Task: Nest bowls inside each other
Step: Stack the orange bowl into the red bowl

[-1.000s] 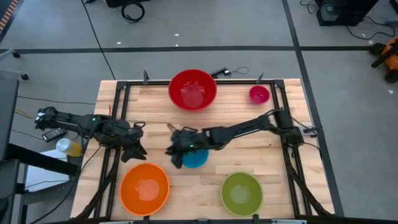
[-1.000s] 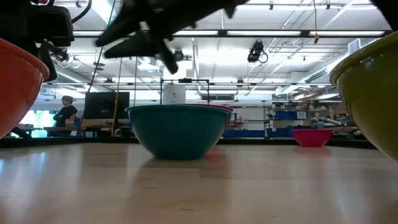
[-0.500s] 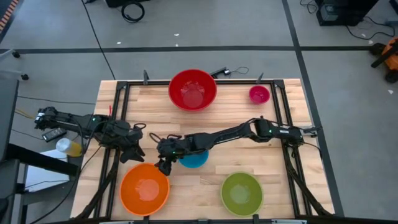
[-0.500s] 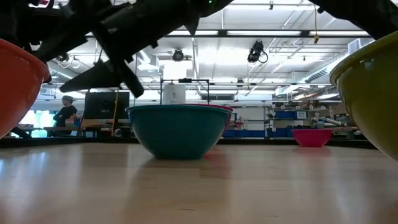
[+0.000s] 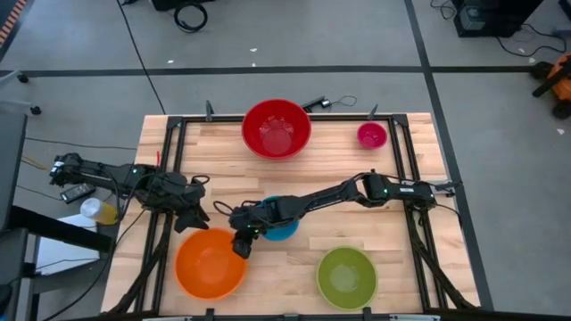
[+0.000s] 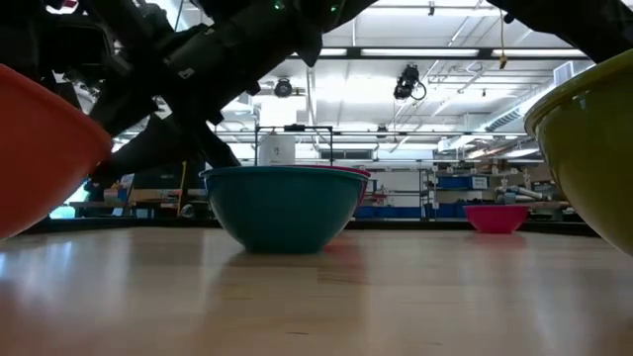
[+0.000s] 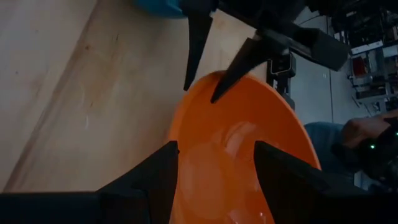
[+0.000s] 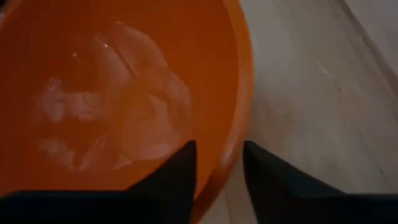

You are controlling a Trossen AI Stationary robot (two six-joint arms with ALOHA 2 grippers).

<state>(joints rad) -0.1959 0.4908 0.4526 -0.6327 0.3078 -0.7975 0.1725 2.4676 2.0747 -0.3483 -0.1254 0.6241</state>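
Orange bowl (image 5: pixel 210 263) at counter's (image 5: pixel 393 223) near-left part, right claw (image 5: pixel 241 244) at its rim: one finger inside, one outside, straddling the wall; firm grip or not, cannot tell. Bowl looks tipped in low view. Blue bowl (image 5: pixel 280 228) just beside it, under right arm. Green bowl (image 5: pixel 347 276) near-right. Red bowl (image 5: pixel 277 127) far centre, pink bowl (image 5: pixel 372 135) far right. Left claw (image 5: pixel 198 218) released, fingers spread, hovering just beyond orange bowl's far-left edge.

We see the right arm (image 5: pixel 312 198) covering part of the blue bowl (image 5: pixel 284 229), and the low view's edges cut off the orange bowl (image 6: pixel 40 148) and green bowl (image 6: pixel 588 138).
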